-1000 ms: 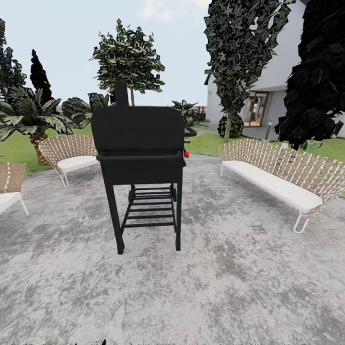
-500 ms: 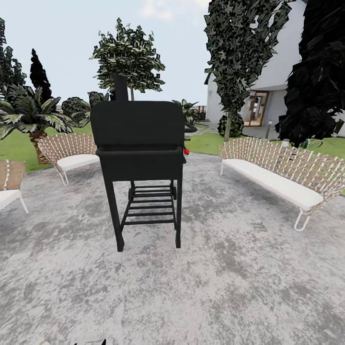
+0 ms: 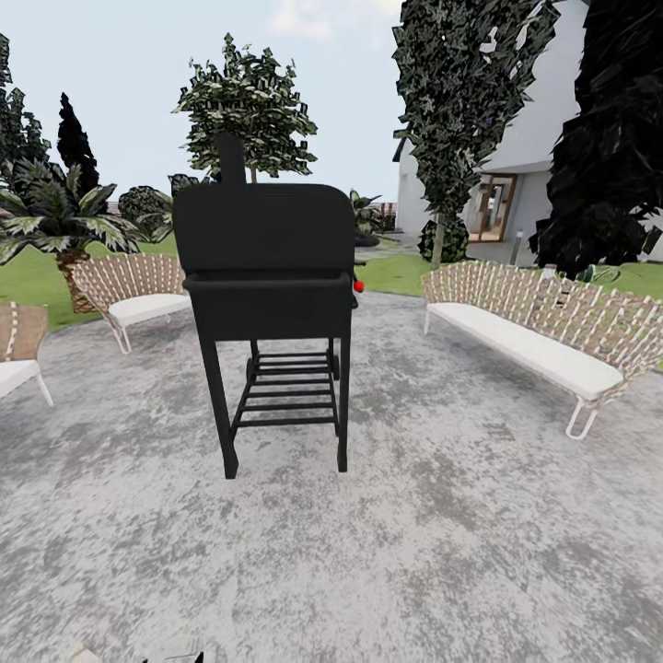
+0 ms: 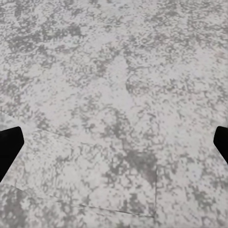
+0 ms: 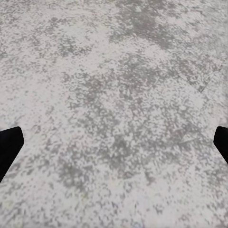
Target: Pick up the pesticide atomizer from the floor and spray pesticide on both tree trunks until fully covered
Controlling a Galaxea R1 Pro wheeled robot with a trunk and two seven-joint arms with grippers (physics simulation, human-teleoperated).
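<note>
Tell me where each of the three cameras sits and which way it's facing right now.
Head view: on the robot's head, facing forward over the paved patio at a black grill, with wicker sofas alongside.
Left wrist view: near the left gripper, looking down at paving; dark fingers at both edges.
Right wrist view: likewise, right gripper over paving.
Both wrist views share the mottled grey paving.

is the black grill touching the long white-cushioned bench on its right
Apart. The head view shows bare paving between the black grill and the bench.
</note>
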